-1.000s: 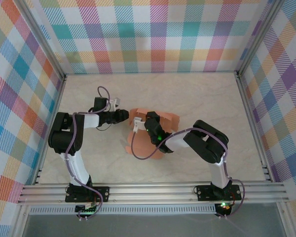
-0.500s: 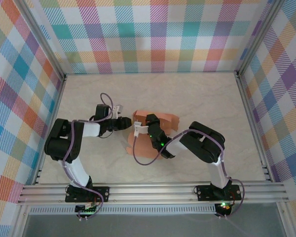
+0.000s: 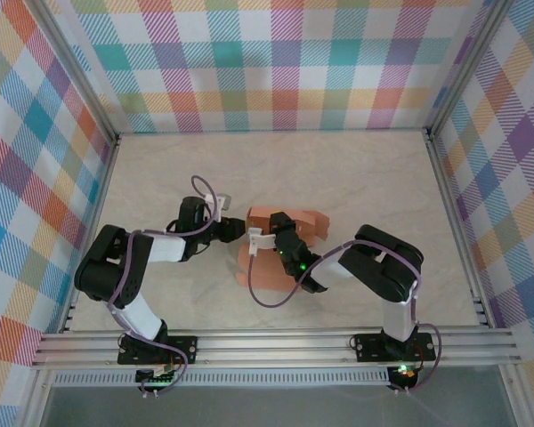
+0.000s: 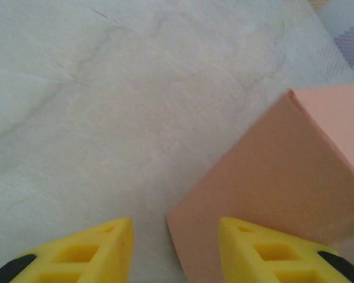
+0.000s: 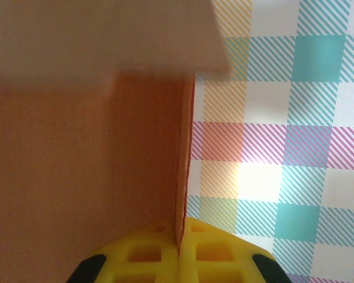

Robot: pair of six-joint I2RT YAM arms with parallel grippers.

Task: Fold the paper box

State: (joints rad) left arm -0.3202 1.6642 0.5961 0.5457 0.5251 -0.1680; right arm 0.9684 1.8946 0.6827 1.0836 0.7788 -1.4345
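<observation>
The paper box [image 3: 265, 267] lies near the middle of the table [image 3: 356, 178] in the top view, a salmon-orange card partly folded, with rounded flaps showing toward its upper right; the two arms meet over it, the left hand [image 3: 240, 233] at its left edge and the right hand [image 3: 279, 224] above its upper part.

In the left wrist view the left hand [image 4: 174, 227] is released, its two yellow fingers [image 4: 100, 253] spread apart at the bottom of the frame; the paper box [image 4: 283, 177] fills the lower right, one corner raised toward the upper right, its near edge just beside the right-side finger; whether they touch cannot be told; the pale marbled table [image 4: 106, 88] takes up the rest.

In the right wrist view the right hand [image 5: 180, 236] is clenched on the paper box [image 5: 76, 177]; a thin card edge runs straight down the middle of the frame and passes between the two yellow fingers [image 5: 141, 253], which press together on it; a blurred panel crosses the top left; the plaid wall [image 5: 271, 147] shows on the right.
</observation>
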